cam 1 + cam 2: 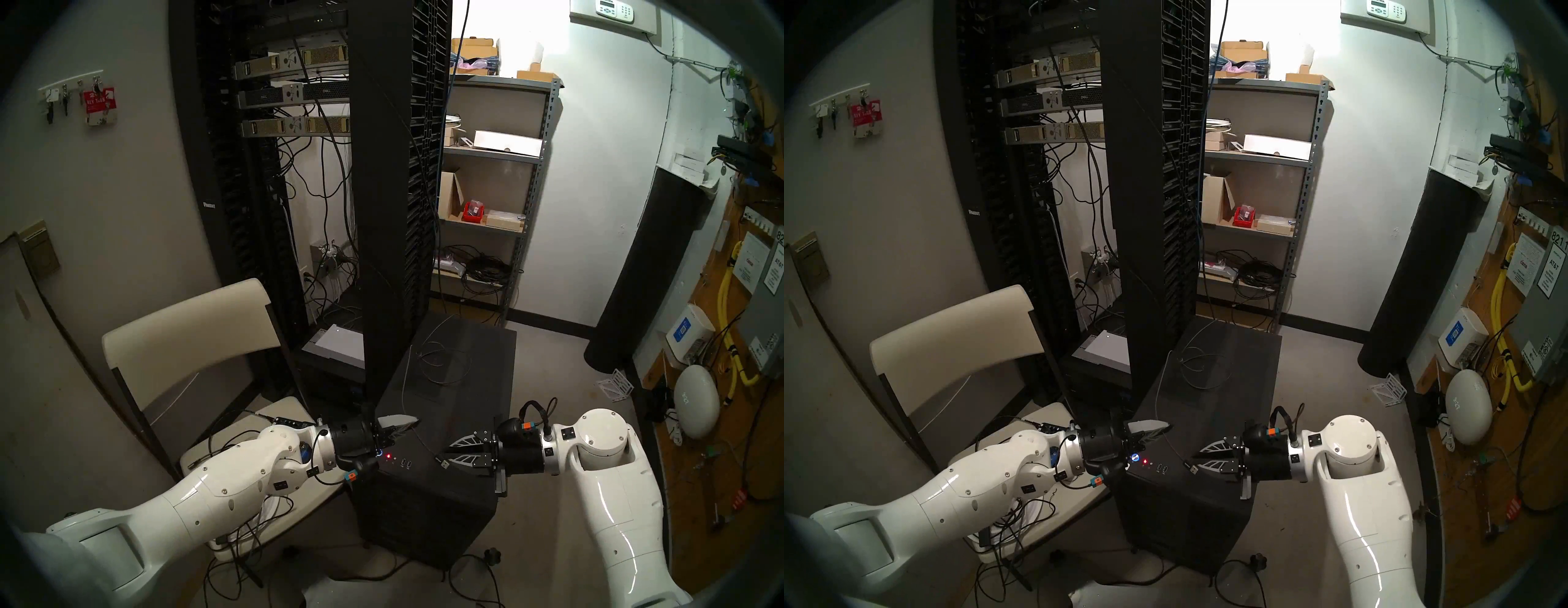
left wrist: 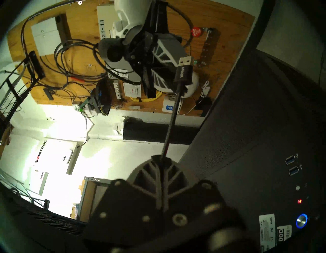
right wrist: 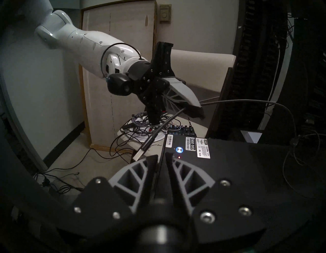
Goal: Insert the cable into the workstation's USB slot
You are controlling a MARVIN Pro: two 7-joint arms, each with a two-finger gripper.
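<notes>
Black workstation (image 1: 449,429): ports on top.
Left gripper (image 1: 403,426): clamped on cable (image 2: 172,121), above workstation.
Right gripper (image 1: 452,452): parted, empty, plug (image 1: 443,463) at fingertips.

Head stereo pair looking down from above onto workstation (image 1: 428,475), nearly identical framing (server rack (image 1: 382,191) rising behind). Left wrist camera, tilted, peering close across workstation toward right gripper (image 2: 173,68). Right wrist camera facing back toward left gripper (image 3: 192,109); both sharing workstation's front panel.
</notes>
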